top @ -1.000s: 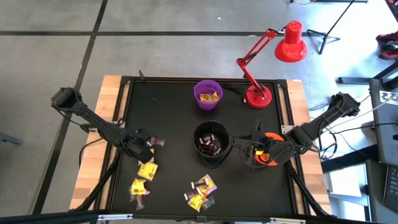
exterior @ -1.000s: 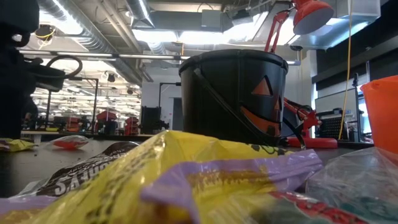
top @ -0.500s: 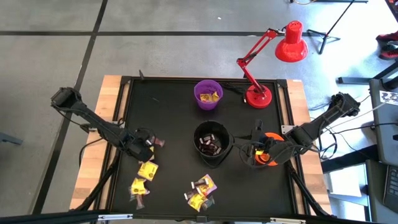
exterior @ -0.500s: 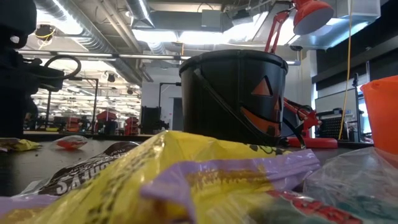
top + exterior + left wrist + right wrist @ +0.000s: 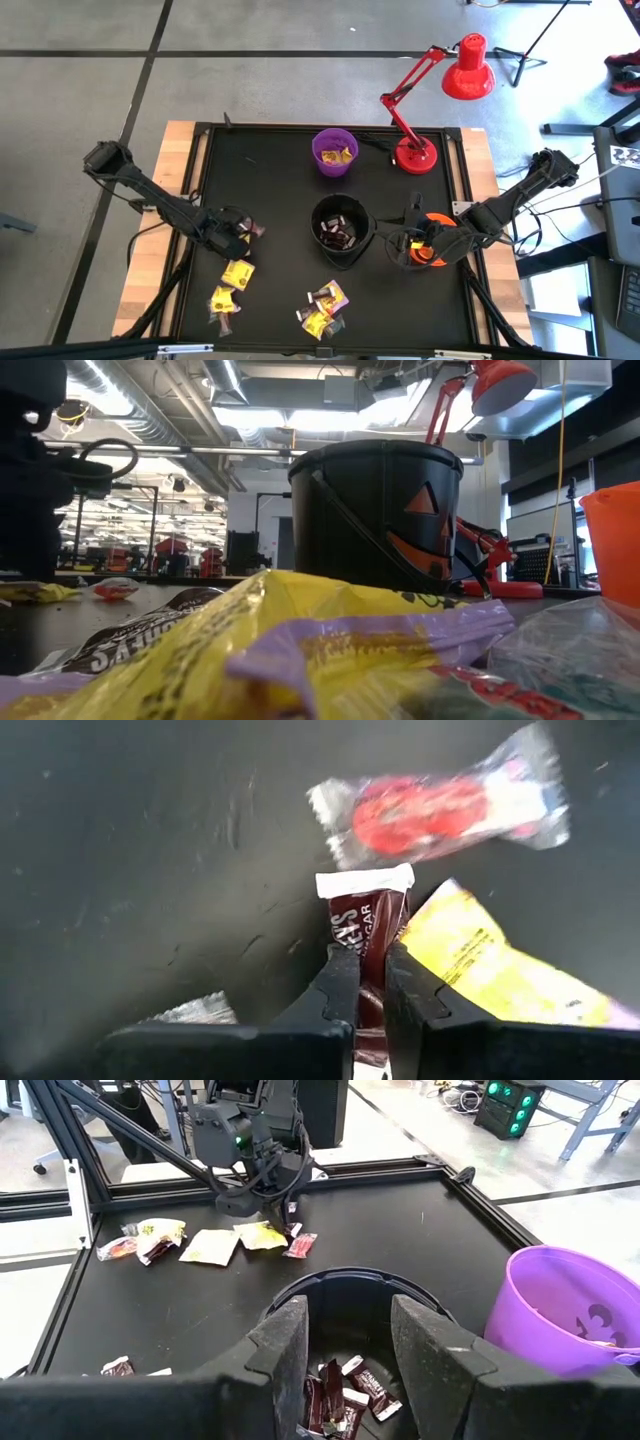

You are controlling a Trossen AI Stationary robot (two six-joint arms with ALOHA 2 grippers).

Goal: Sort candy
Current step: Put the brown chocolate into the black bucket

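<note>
Brown candy [image 5: 362, 935], red candy [image 5: 430, 812], yellow wrapper [image 5: 480, 960], black mat [image 5: 130, 860].

Table mat [image 5: 260, 180]: matt black, scuffed, pale wood showing at the table's side edges. Candy wrappers [image 5: 440, 812]: glossy crinkled plastic film. Purple bowl [image 5: 570, 1305]: smooth plastic. Lamp [image 5: 440, 75]: glossy red finish.

On the bench [image 5: 260, 170], one bowl [image 5: 335, 152] stands near the far edge and another [image 5: 340, 230] at the centre. Loose candy [image 5: 325, 305] lies along the near edge. The left claw [image 5: 243, 233] sits by the left edge, the right claw [image 5: 400, 241] right of centre.
</note>
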